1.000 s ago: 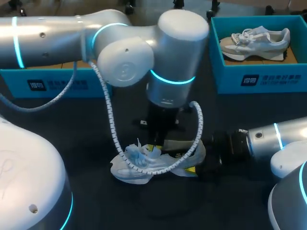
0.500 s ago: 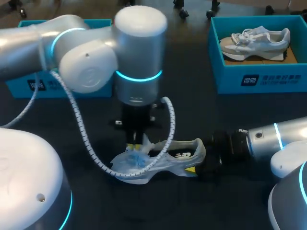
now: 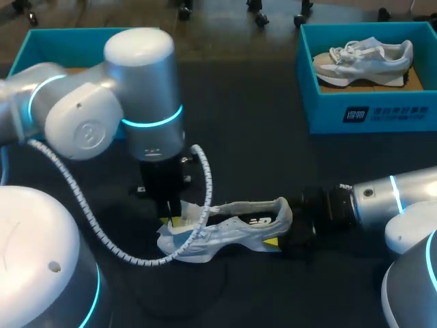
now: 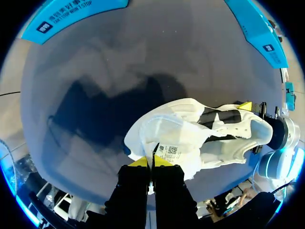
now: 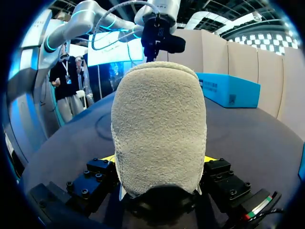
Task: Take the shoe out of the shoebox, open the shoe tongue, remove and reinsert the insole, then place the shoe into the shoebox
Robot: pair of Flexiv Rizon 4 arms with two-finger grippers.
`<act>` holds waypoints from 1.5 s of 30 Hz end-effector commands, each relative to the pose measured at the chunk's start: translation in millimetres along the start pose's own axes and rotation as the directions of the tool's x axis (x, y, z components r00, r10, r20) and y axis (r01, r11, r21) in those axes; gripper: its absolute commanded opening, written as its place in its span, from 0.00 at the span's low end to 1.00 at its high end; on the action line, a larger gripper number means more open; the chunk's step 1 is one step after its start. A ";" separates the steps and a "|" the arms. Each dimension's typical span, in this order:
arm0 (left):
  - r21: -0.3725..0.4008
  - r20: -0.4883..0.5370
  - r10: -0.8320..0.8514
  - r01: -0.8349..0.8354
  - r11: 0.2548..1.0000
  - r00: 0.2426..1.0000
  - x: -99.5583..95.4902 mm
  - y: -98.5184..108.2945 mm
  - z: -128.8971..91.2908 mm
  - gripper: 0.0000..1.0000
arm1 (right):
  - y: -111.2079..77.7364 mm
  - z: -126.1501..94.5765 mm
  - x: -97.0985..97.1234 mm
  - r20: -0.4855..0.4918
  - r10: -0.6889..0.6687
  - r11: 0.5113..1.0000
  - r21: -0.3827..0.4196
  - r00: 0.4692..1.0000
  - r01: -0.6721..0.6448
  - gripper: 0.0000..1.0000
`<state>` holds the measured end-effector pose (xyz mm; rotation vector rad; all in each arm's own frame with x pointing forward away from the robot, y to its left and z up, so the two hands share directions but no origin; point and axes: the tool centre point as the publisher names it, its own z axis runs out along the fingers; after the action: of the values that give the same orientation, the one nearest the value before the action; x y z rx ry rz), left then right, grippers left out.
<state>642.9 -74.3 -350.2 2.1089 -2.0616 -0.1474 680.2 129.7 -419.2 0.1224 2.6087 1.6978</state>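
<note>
The white shoe [image 3: 235, 231] sits on the dark table [image 3: 273, 164] between the two arms, well apart from the left shoebox [image 3: 61, 41] and the right shoebox [image 3: 334, 113]. The right gripper [image 3: 283, 239] is clamped on its heel from both sides. The left gripper [image 4: 152, 161] comes from above, its yellow tips pinched tight on the tongue [image 4: 164, 138].

Free: bare table [image 3: 259, 157] between left shoebox [image 3: 41, 42] and right shoebox [image 3: 372, 116]. Blocking, I note: shoe [image 3: 235, 231] mid-table, left arm [image 3: 147, 102] above its toe, right arm [image 3: 382, 201] at heel.
</note>
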 end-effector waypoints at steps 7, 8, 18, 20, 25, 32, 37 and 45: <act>0.007 -0.172 -0.005 0.006 1.000 0.985 -15.5 1.1 7.5 0.35 | -0.7 2.0 -0.7 0.003 0.000 1.000 0.003 1.000 0.000 0.00; 0.015 -0.172 -0.003 0.006 1.000 0.985 -16.6 1.9 4.9 0.43 | -0.7 2.0 -0.7 0.003 0.000 1.000 0.003 1.000 0.000 0.00; 0.133 -0.215 0.117 -0.090 0.987 0.970 -15.4 8.1 -55.5 1.00 | -0.7 2.0 -0.7 0.003 0.000 1.000 0.003 1.000 0.000 0.00; 0.149 -0.226 0.173 -0.141 0.979 0.959 -7.7 9.1 -73.5 1.00 | -0.7 2.0 -0.7 0.003 0.000 1.000 0.003 1.000 0.000 0.00; 0.164 -0.209 0.305 -0.274 0.948 0.929 18.9 10.5 -105.6 1.00 | -0.7 2.0 -0.7 0.003 0.000 1.000 0.003 1.000 0.000 0.00; 0.208 -0.086 0.503 -0.478 0.853 0.860 59.8 14.4 -135.0 0.35 | -0.7 2.0 -0.7 0.003 0.000 1.000 0.003 1.000 0.000 0.00; 0.186 -0.007 0.719 -0.706 0.684 0.695 80.7 23.5 -143.4 0.00 | -0.7 2.0 -0.7 0.003 0.000 1.000 0.003 1.000 0.000 0.00; 0.128 0.008 0.898 -0.891 0.436 0.440 100.1 28.1 -148.7 0.00 | -0.7 2.0 -0.7 0.003 0.000 1.000 0.003 1.000 0.000 0.00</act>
<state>642.9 -152.6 -194.3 1.0799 -2.7793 0.3393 680.3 129.4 -419.7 0.1235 2.6092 1.6969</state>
